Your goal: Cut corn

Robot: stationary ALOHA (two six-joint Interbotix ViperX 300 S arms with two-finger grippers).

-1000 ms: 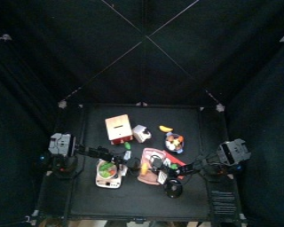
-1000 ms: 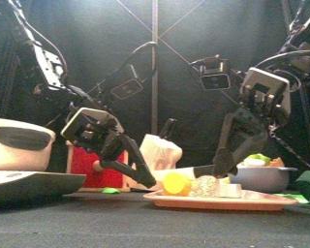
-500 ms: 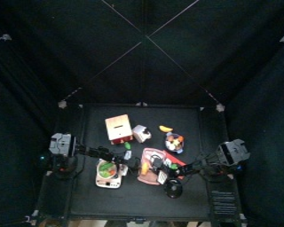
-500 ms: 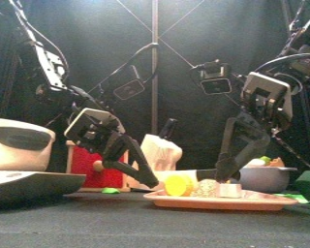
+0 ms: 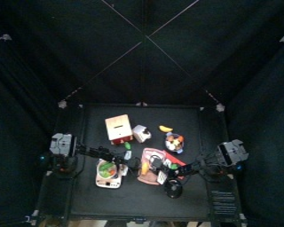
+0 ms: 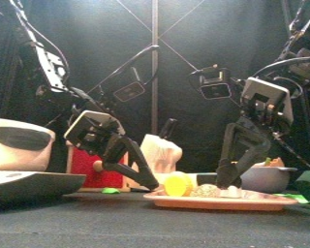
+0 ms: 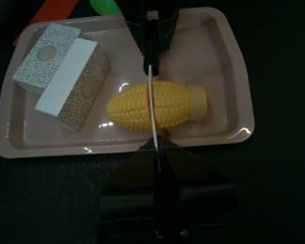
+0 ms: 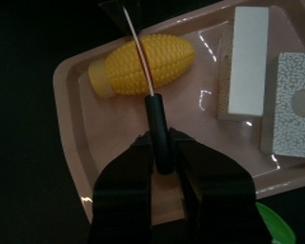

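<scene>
A yellow corn (image 7: 162, 103) (image 8: 142, 62) (image 6: 178, 184) lies on a pink tray (image 7: 232, 57) (image 8: 85, 143) (image 6: 209, 201) (image 5: 148, 176). My right gripper (image 8: 155, 143) (image 6: 231, 179) (image 5: 170, 171) is shut on the black handle of a knife (image 8: 152, 114). Its thin blade (image 7: 152, 114) lies edge-down across the middle of the corn. My left gripper (image 7: 158, 162) (image 6: 147, 181) (image 5: 123, 157) hangs low at the tray's other side, jaws a little apart, with the blade's tip reaching the gap between them. I cannot see whether they touch it.
Two pale blocks share the tray with the corn, one white (image 7: 53, 55) (image 8: 248, 62), one speckled (image 7: 79, 88) (image 8: 293, 100). Around it stand a red box (image 5: 118, 127), a white bag (image 6: 161, 152), a grey bowl (image 6: 267, 177), a plate with green food (image 5: 107, 170) and a white pot (image 6: 18, 145).
My right arm has sunk a little toward the tray with the knife, now hiding more of the grey bowl. The left arm has stayed put.
</scene>
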